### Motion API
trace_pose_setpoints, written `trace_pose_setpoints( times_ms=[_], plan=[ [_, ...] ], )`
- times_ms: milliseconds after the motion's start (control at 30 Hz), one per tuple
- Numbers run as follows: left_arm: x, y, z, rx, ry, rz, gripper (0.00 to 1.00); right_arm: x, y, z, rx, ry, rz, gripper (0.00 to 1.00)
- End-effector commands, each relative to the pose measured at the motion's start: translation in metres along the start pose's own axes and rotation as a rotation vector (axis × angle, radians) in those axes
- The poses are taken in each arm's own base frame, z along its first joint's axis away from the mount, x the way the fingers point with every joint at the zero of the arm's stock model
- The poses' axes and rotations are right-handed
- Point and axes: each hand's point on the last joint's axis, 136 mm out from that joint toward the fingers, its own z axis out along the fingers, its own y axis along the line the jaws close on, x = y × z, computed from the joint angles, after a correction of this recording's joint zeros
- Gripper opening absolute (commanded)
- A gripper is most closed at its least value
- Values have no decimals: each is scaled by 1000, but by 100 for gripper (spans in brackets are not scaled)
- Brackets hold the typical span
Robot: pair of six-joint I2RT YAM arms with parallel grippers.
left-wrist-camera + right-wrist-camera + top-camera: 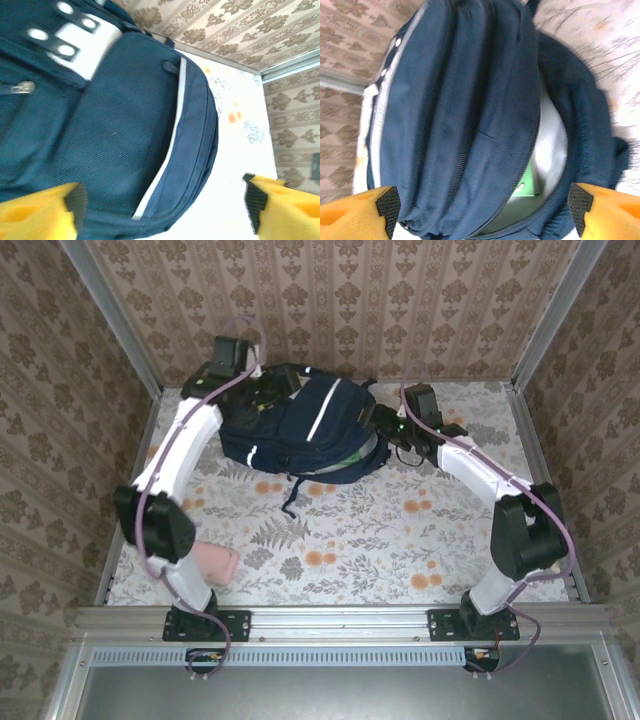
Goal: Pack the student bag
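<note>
the large navy-blue fabric student bag [300,428] with white reflective stripes lies flat on the floral-patterned table [400,540], toward the far side, between the two arms.

left gripper [162,202]: positioned at the bag's far-left end. its yellow fingers [35,212] stand wide apart and hold nothing. the mesh front panel and one white stripe [172,135] lie beyond them.

right gripper [482,207]: positioned at the bag's right end. its orange-yellow fingers [612,212] stand wide apart, one on each side of the bag's end; no grip on the fabric is visible.

main compartment: the zip is open on the side facing the right gripper. a white lining [552,145] and a green flat item [527,182] are visible inside.

a pink rectangular object [218,562] lies on the table beside the left arm's base, well apart from the bag.
</note>
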Motion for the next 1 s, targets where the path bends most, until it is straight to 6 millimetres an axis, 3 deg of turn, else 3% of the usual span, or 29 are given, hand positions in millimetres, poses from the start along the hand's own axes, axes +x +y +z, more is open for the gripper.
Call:
trace_pose_setpoints(
  times_ms=[0, 133, 233, 367, 533, 767, 967],
  plan=[
    [7, 53, -59, -195, -125, -102, 100, 18, -30, -19, 189, -40, -93, 89],
    [65, 130, -130, -470, -253, -360, 100, 43, -20, -35, 215, -76, -218, 90],
    [128, 178, -167, -612, -219, -577, 100, 62, -18, -42, 225, -68, -282, 90],
    [208, 207, -177, -720, -71, -701, 100, 75, -20, -55, 188, -65, -275, 90],
    [274, 232, -169, -809, 82, -794, 100, 82, -12, -60, 148, -74, -278, 90],
    [304, 256, -161, -879, 88, -840, 100, 77, -9, -68, 129, -107, -279, 90],
    [307, 276, -129, -827, 55, -860, 100, 73, -9, -73, 122, -135, -298, 90]
  ],
)
